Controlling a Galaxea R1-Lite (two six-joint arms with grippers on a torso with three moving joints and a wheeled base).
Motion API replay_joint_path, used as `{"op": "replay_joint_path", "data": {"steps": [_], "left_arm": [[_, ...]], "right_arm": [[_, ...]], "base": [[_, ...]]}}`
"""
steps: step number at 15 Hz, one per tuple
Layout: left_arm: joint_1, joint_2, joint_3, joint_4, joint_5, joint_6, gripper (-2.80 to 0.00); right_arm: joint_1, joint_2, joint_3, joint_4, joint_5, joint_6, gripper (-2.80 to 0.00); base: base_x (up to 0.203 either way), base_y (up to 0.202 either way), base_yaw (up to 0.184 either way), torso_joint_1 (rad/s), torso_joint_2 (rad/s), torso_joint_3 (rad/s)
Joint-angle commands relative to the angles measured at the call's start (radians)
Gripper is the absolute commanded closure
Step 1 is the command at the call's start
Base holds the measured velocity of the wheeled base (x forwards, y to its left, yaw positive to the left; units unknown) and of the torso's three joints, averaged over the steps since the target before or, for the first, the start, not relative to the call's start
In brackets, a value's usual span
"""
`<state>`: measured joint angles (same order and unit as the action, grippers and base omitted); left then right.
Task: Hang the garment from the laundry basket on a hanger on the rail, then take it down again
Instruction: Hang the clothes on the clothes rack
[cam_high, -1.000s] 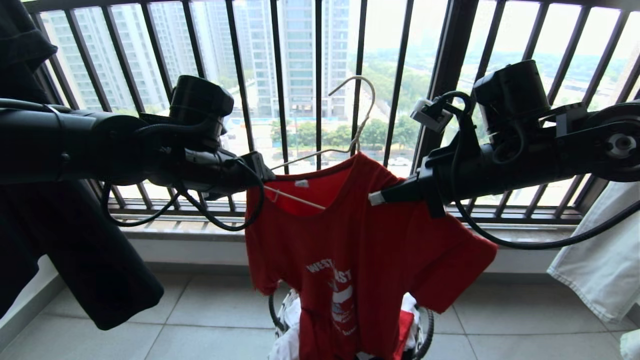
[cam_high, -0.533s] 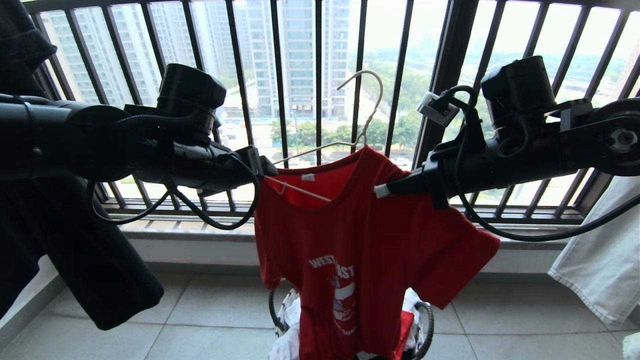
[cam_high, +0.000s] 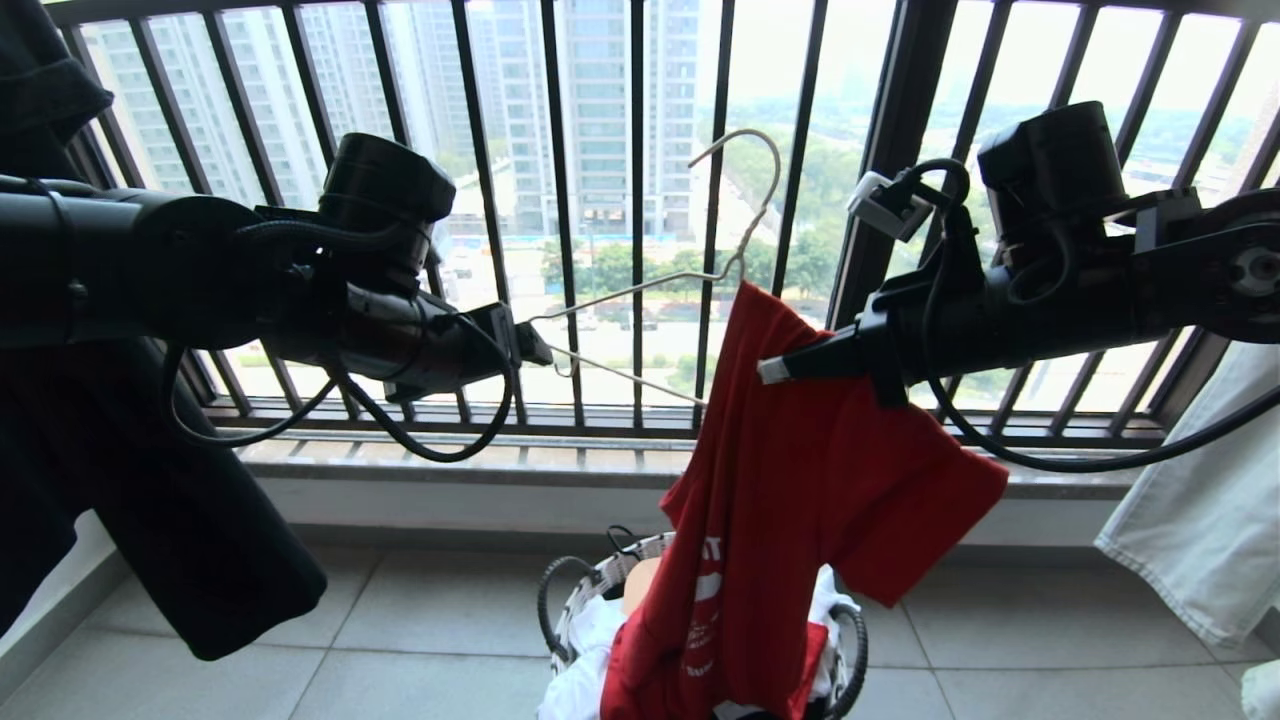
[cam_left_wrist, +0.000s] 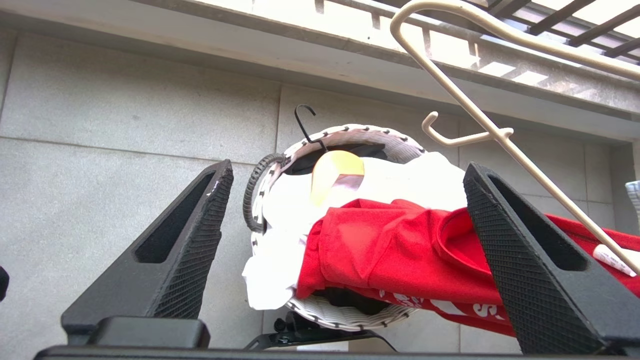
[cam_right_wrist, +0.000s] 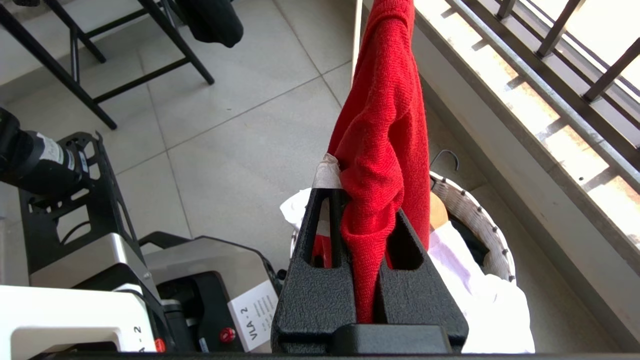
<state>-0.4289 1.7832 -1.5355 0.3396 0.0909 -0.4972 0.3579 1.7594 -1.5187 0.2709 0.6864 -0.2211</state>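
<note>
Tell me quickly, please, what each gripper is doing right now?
Left gripper: open, holding nothing.
Right gripper: shut on the red T-shirt.

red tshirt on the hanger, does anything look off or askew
Yes. The red T-shirt hangs bunched from one end of the cream hanger, whose other arm is bare. The right gripper pinches the cloth; the left gripper is open and empty. The shirt's hem sags into the laundry basket.

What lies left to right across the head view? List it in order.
Black T-shirt → left gripper → hanger → red T-shirt, pinched by the right gripper → pale garment.
</note>
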Motion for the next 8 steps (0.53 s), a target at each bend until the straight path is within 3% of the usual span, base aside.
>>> {"op": "replay_joint_path", "data": {"steps": [1,6,8], "left_arm": [[0.004,0.031,-0.005,-0.001,0.001,-0.003,-2.8],[-0.001,0.041,0.0,0.007,-0.02,-0.006,-2.8],[0.004,0.025,0.018,0.019,-0.113,-0.012,-2.8]], "right_arm": [[0.0,-0.009,0.003,0.002,0.004,-0.001,0.0],[-0.007,-0.008,0.002,-0.002,0.004,-0.001,0.0],[-0.017,-0.012,0.002,-0.002,0.005,-0.001,0.0]], "base": [[0.0,0.0,0.0,0.0,0.0,0.0],[0.0,0.0,0.0,0.0,0.0,0.0],[0.0,0.0,0.0,0.0,0.0,0.0]]}}
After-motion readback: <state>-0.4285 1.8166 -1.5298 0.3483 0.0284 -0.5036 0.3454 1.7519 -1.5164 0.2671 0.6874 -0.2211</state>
